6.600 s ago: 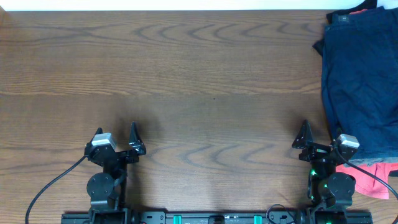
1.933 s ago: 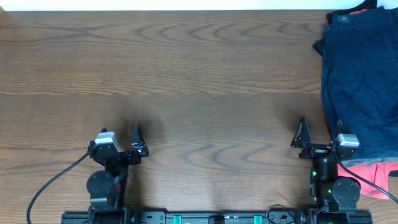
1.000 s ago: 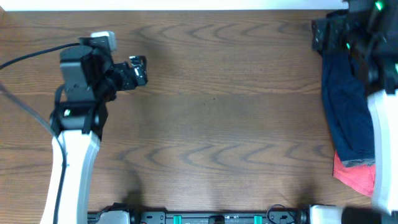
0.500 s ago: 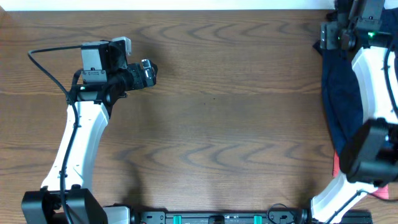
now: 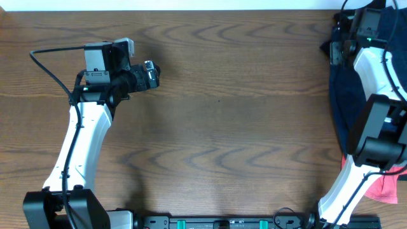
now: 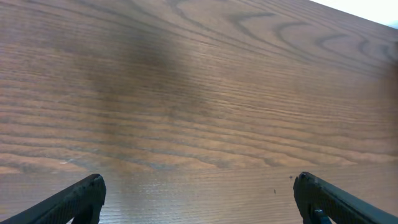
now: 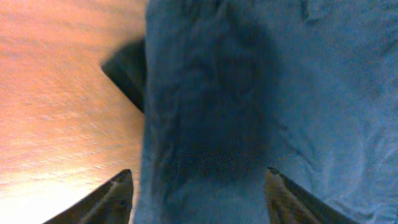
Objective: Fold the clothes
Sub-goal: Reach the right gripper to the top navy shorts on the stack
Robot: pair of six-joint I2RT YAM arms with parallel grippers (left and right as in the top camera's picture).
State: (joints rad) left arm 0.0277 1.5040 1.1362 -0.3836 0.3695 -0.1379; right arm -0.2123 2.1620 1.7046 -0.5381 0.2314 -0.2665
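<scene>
A pile of dark navy-blue clothes (image 5: 346,95) lies along the table's right edge, with a salmon-red piece (image 5: 381,187) at its near end. My right gripper (image 5: 340,44) is open over the pile's far left corner. In the right wrist view its fingers straddle a fold of navy cloth (image 7: 205,124), one finger (image 7: 109,199) over bare wood, the other (image 7: 298,196) over cloth. My left gripper (image 5: 152,74) is open and empty above bare wood at the far left. Its two fingertips (image 6: 78,199) show wide apart in the left wrist view.
The brown wooden table (image 5: 222,114) spans the view, and its far edge meets a white strip at the top. My right arm (image 5: 381,114) lies over the clothes pile and hides much of it.
Both arms have risen from the near edge and reached far up the table. The right gripper came down over the pile's far corner. The left has hardly moved in the last half second.
</scene>
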